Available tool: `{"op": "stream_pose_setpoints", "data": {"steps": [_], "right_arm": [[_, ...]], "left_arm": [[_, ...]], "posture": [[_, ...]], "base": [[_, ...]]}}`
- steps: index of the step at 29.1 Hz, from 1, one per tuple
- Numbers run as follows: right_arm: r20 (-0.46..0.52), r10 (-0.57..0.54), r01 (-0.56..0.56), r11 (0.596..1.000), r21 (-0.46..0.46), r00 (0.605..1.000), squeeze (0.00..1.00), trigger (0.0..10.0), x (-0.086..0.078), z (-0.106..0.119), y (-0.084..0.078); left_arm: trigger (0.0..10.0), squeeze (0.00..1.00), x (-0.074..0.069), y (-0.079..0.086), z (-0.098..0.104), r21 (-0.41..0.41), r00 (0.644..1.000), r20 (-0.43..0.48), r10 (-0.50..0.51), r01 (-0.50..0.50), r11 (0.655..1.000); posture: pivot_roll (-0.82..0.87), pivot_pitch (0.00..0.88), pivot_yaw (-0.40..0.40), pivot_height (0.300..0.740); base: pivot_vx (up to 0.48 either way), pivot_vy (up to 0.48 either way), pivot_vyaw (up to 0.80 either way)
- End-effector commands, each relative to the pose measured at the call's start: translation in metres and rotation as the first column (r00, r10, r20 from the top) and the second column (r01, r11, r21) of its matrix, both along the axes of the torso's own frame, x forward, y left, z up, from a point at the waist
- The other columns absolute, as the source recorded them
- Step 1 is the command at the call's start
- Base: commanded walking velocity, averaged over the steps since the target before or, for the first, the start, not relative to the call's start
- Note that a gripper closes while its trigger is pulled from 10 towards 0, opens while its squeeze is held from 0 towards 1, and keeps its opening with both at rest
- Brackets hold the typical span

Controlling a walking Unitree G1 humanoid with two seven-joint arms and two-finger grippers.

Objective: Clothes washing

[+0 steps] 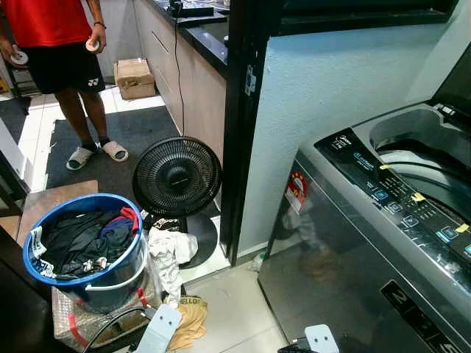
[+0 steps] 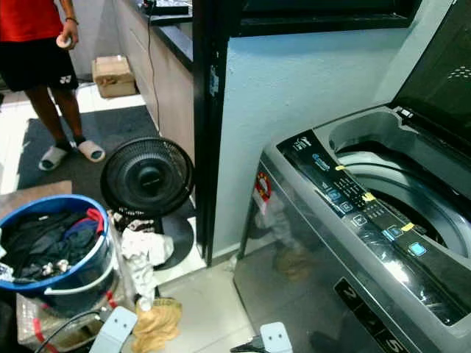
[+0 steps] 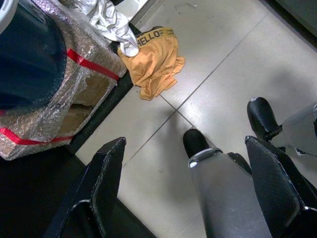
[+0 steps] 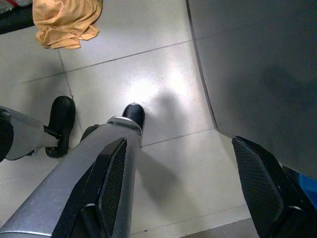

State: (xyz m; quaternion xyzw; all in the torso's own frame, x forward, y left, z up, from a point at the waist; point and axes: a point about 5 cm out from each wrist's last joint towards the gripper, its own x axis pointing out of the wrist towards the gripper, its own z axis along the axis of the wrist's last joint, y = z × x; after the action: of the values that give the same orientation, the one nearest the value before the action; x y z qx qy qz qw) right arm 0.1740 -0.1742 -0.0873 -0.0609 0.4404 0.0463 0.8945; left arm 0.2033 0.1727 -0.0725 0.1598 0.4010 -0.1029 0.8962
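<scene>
A black floor fan stands near the dark door frame. Far left, a person in slippers stands on a dark mat, a cardboard box just beyond.

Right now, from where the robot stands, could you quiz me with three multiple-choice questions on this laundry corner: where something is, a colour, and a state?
1. Where does the orange garment lie?
A. in the basket
B. on the floor
C. in the washer

2. What colour is the laundry basket?
A. blue
B. green
C. white

3. How is the washing machine lid?
A. shut
B. missing
C. raised open

B: it lies crumpled on the tiles beside the basket.
A: its rim and wall are blue.
C: the lid stands up and the drum shows.
</scene>
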Motion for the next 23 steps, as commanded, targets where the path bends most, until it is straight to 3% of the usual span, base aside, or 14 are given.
{"op": "stream_pose_setpoints", "data": {"steps": [1, 23], "right_arm": [[-0.012, 0.0, 0.0, 1.0, 0.001, 1.0, 0.0, 10.0, -0.002, -0.0011, 0.0004], [-0.014, 0.022, -0.022, 1.0, -0.003, 1.0, 0.0, 10.0, -0.003, -0.0016, 0.0018]], "left_arm": [[10.0, 0.0, -0.0048, -0.0004, -0.003, -0.001, 1.0, -0.02, 0.003, -0.003, 1.0], [10.0, 0.0, -0.005, 0.0, -0.0028, -0.002, 1.0, -0.015, -0.002, 0.002, 1.0]], "posture": [[0.03, 0.0, 0.001, 0.74], [0.04, 0.0, -0.003, 0.74]], "base": [[0.0, 0.0, 0.0], [0.0, 0.0, 0.0]]}}
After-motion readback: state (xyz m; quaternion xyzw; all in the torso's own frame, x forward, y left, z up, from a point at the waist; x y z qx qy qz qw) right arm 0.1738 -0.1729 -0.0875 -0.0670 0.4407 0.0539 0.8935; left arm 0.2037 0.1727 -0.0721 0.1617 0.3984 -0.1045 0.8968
